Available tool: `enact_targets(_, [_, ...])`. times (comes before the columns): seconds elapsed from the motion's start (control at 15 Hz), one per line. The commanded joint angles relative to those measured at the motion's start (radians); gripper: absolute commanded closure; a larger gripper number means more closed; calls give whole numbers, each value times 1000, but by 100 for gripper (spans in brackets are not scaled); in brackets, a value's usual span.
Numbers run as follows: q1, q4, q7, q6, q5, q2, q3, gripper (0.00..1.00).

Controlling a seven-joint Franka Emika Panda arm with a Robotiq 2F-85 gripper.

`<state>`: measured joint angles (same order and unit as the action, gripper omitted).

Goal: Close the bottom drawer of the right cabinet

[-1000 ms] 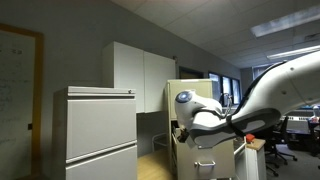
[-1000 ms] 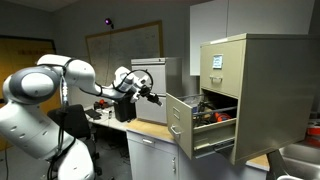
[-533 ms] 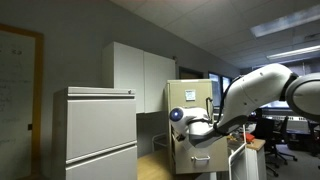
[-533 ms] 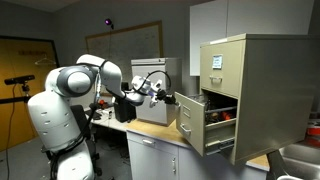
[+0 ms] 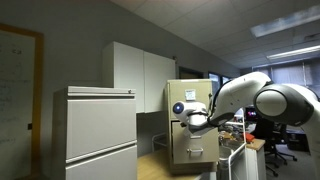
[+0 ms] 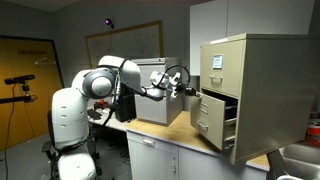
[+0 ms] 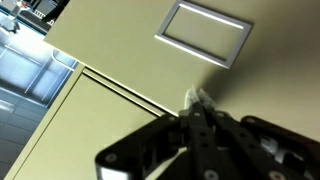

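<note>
The right cabinet [image 6: 268, 85] is a tall beige metal filing cabinet on the counter, seen in both exterior views [image 5: 192, 105]. Its bottom drawer [image 6: 211, 118] stands out a short way from the cabinet face, with a small metal pull. My gripper [image 6: 190, 90] is shut and empty, its fingertips pressed flat against the drawer front. In the wrist view the closed fingers [image 7: 196, 100] touch the beige panel just below the label holder [image 7: 205, 34]. The drawer's inside is almost hidden.
A wider light grey cabinet [image 5: 100, 130] stands beside the beige one. White wall cupboards [image 5: 140, 75] hang behind. The counter [image 6: 165, 132] bears the cabinets. A whiteboard [image 6: 125, 45] and a tripod camera [image 6: 20, 82] are behind the arm. Office chairs [image 5: 275, 140] stand nearby.
The arm has pushed forward against the drawer front. The bottom drawer has slid from wide open to nearly closed, and its contents no longer show.
</note>
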<state>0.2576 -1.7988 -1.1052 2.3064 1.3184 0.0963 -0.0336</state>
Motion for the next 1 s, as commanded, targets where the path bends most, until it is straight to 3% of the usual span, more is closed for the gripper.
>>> enact_targets(0.0, [-35, 235, 0, 27, 15, 151, 103, 100])
enact_targets(0.27, [-37, 383, 36, 56, -54, 258, 151, 100])
enact_targets(0.6, [-10, 553, 198, 72, -324, 394, 161, 100])
enact_targets(0.93, [-20, 722, 354, 1, -522, 498, 204, 100])
